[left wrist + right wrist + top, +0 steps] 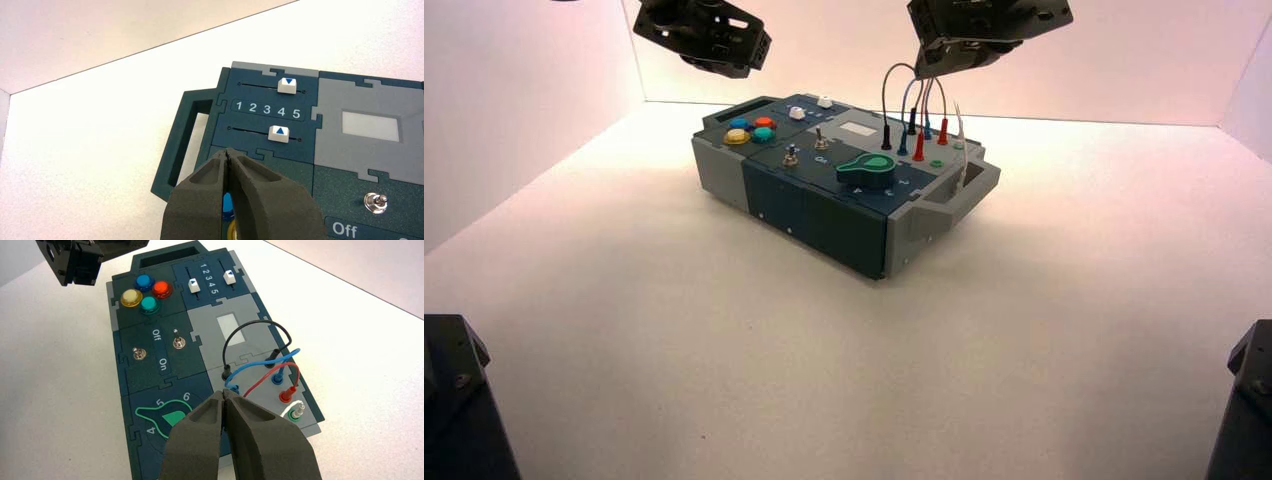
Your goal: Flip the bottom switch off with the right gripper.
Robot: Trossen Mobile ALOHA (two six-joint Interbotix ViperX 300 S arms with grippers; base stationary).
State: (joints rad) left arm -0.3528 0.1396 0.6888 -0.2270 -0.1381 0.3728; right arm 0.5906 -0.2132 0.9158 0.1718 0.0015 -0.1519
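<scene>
The right gripper hangs above the wired end of the box with its two dark fingers pressed together, touching nothing. Just under its tips are the coloured plugs and looping wires, and beside them the green knob. The bottom switch lies beyond that knob, on the dark panel toward the box's front edge, well apart from the gripper. Its twin toggle stands on the other side of the label strip between them. That strip reads "Off" at the end toward the coloured buttons and "On" at the end toward the knob. The lever should therefore probably be nudged away from the gripper, toward the buttons. Keeping the fingers closed as one blunt tip seems best. The gripper would need to clear the wires, drop in on the knob side of the lever, and push it gently without brushing the twin. Which way the lever leans now cannot be told. Other lettering is "1 2 3 4 5" between the two white sliders and "4", "5", "6" around the knob. The left gripper, fingers also shut, hovers beyond the buttons.
</scene>
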